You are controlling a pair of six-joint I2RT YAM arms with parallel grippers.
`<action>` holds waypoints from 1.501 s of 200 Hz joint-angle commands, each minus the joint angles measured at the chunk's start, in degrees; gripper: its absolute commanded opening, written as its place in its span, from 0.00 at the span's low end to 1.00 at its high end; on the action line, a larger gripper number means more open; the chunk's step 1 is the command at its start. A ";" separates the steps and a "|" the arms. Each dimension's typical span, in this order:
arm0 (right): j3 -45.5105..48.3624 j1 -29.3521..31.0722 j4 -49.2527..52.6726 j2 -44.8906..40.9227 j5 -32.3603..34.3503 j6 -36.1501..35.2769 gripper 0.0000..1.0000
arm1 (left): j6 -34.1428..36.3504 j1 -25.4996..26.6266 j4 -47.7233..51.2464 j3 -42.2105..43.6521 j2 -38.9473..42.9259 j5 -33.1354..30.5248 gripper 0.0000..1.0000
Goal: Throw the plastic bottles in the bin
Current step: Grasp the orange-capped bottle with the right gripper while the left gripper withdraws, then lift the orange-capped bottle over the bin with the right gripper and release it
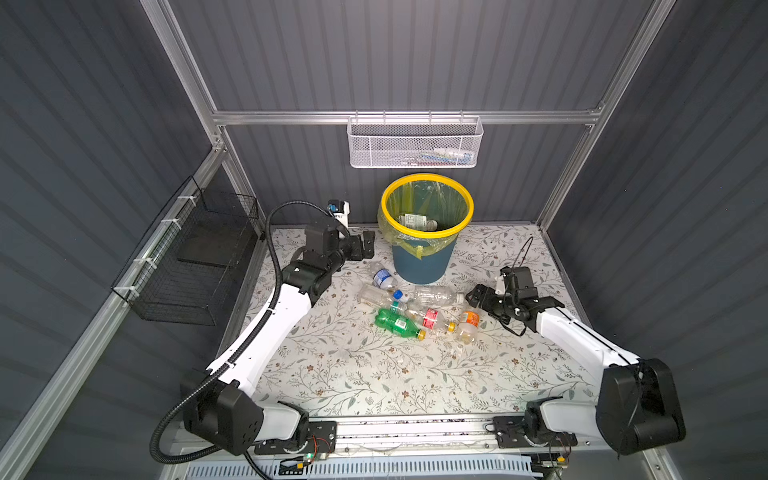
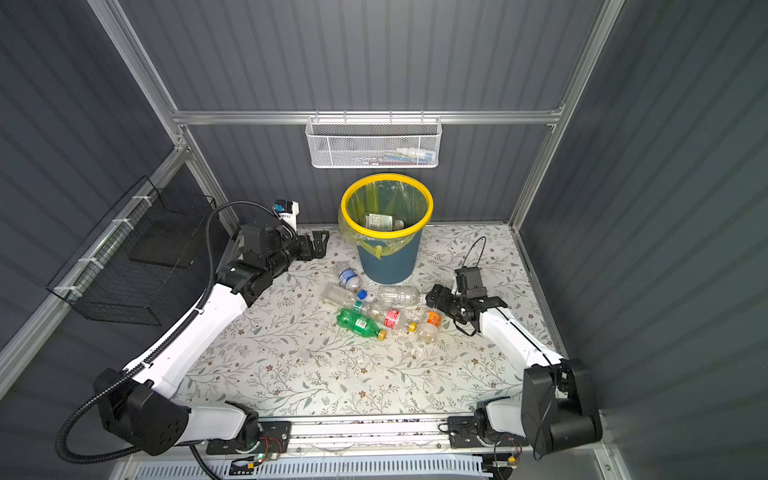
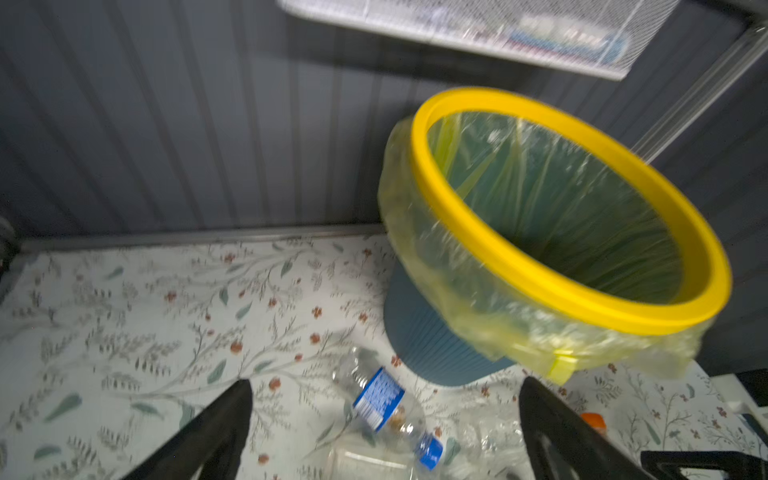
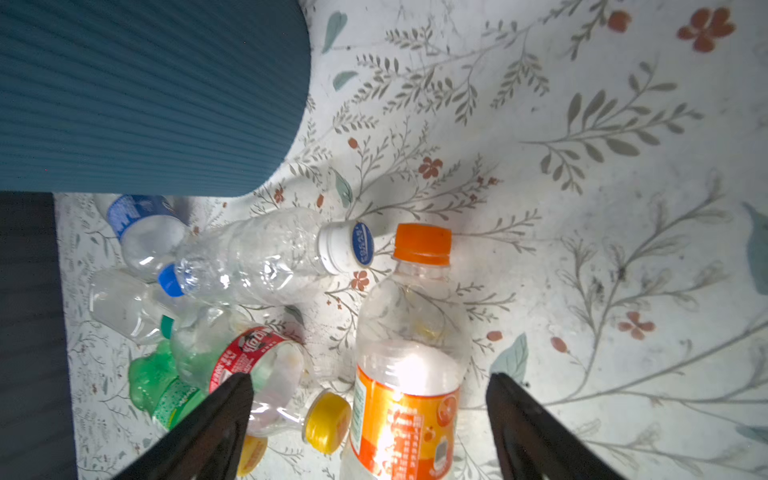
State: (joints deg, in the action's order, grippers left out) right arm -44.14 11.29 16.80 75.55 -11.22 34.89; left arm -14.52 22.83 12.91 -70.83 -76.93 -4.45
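Listing by size, every place reckoned from the bin (image 1: 419, 266), a blue-grey bucket with a yellow rim and liner that stands upright against the back wall.

1. Table (image 1: 332, 374), floral cloth: carries the bin at the middle of its far edge.
2. Black wire basket (image 1: 187, 266): on the side wall, well left of the bin and off the table.
3. White mesh basket (image 1: 415, 145): on the back rail, directly above the bin and apart from its rim.
4. Left gripper (image 1: 365, 246): just left of the bin, raised off the cloth, jaws spread wide with nothing in them.
5. Right gripper (image 1: 473, 297): front-right of the bin, low, jaws apart and empty.
6. Plastic bottles: one bottle (image 1: 415, 220) lies inside the bin. Six lie clustered just in front of it:
- blue-labelled bottle (image 1: 383, 277), at the bin's foot, below the left gripper
- teal-capped clear bottle (image 1: 374, 294)
- white-capped clear bottle (image 1: 436, 296)
- green bottle (image 1: 395, 321)
- red-labelled bottle (image 1: 430, 319)
- orange-labelled bottle (image 1: 469, 322), farthest front-right; the right wrist view shows it lying between that gripper's fingers (image 4: 519, 407), with no contact seen

Room: the bin's mouth is unobstructed. Bare cloth lies right of the bin, and a broad bare stretch runs from the cluster to the near edge.
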 commanded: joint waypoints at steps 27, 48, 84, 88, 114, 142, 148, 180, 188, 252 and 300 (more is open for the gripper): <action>0.21 2.27 2.28 4.05 4.42 -0.80 0.88 | -8.05 -3.65 -0.52 11.50 7.77 3.33 1.00; -0.38 3.20 2.01 6.40 5.11 -0.80 0.87 | -9.70 -3.77 0.10 14.28 7.43 4.65 1.00; -0.36 3.74 0.69 9.23 5.09 -0.19 0.81 | -9.00 -4.01 0.01 16.26 7.62 3.22 1.00; -0.26 3.73 0.58 9.39 4.91 -0.22 0.80 | -8.87 -4.02 -0.05 16.26 7.63 3.22 1.00; 0.26 3.83 -0.04 10.28 4.90 0.05 0.73 | -8.35 -4.20 0.32 15.96 6.48 3.70 1.00; 0.79 3.83 -1.01 11.20 4.46 0.88 0.65 | -9.15 -4.20 -0.67 16.67 5.00 4.68 1.00; 0.83 3.88 -1.16 11.37 4.27 0.94 0.63 | -9.36 -4.20 -0.85 16.82 4.79 4.86 1.00; 1.16 3.82 -1.24 11.19 5.09 0.99 0.58 | -9.72 -4.21 -1.23 17.34 4.24 5.24 1.00; 1.24 3.83 -1.29 11.06 5.43 1.01 0.57 | -9.88 -4.20 -1.37 17.47 4.29 5.15 1.00; 1.56 3.41 -0.62 7.33 6.54 0.82 0.52 | -11.91 -4.20 -3.14 19.65 4.77 6.33 1.00; -0.39 2.41 3.51 -1.70 8.87 -1.84 0.52 | -13.40 -4.20 -4.71 20.53 4.40 7.49 1.00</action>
State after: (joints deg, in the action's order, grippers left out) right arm -43.09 14.59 16.88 78.00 -5.02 35.20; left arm -26.44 19.03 10.00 -50.89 -72.66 1.56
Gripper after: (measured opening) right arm 0.528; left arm 0.997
